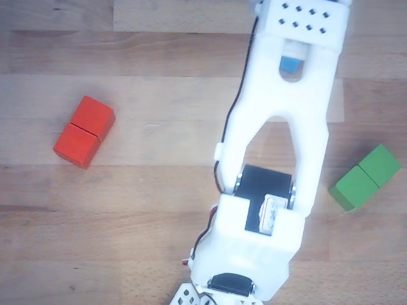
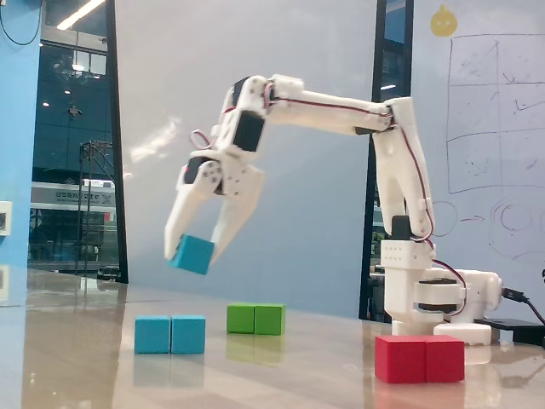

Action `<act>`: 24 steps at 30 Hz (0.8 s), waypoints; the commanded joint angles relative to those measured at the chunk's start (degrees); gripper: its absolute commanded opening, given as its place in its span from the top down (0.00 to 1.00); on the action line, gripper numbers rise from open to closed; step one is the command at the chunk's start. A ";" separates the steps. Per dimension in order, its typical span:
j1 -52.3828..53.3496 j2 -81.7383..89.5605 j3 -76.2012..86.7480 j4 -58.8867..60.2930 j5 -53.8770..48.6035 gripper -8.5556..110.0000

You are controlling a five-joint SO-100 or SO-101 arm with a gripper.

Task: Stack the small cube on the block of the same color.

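Note:
In the fixed view my white gripper (image 2: 194, 252) is shut on the small light-blue cube (image 2: 192, 255) and holds it in the air, tilted, above and slightly right of the light-blue oblong block (image 2: 170, 334), which lies on the table with a seam across its middle. In the other view, from above, the arm (image 1: 276, 152) covers the blue block and the gripper tips. Only a bit of light blue (image 1: 291, 63) shows through a slot in the arm; I cannot tell which blue piece it is.
A red oblong block (image 1: 84, 131) lies left in the other view and front right in the fixed view (image 2: 420, 358). A green oblong block (image 1: 365, 177) lies right in the other view, behind the blue block in the fixed view (image 2: 255, 319). The arm's base (image 2: 438, 294) stands right.

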State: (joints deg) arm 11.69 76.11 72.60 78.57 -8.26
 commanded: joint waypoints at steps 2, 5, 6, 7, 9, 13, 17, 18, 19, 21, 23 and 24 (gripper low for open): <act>1.41 -1.32 -8.09 -0.09 -0.35 0.80; 1.32 -2.72 -8.09 1.14 -0.35 0.80; 1.32 -3.34 -8.09 1.76 -0.35 0.80; 1.32 -3.96 -8.09 2.37 -0.35 0.80; 1.41 -5.36 -8.17 2.72 -0.26 0.80; 1.76 -7.03 -8.88 2.64 -0.26 0.80; 1.58 -8.17 -8.96 2.64 -0.26 0.80; 1.58 -8.44 -8.96 2.64 -0.26 0.80; 1.58 -8.79 -8.96 2.64 -0.26 0.80; 1.58 -9.32 -8.96 2.55 -0.26 0.80; 1.76 -9.76 -8.96 2.55 -0.26 0.80; 1.85 -9.93 -9.05 2.55 -0.26 0.80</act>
State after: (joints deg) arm 12.83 64.86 69.79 80.95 -8.26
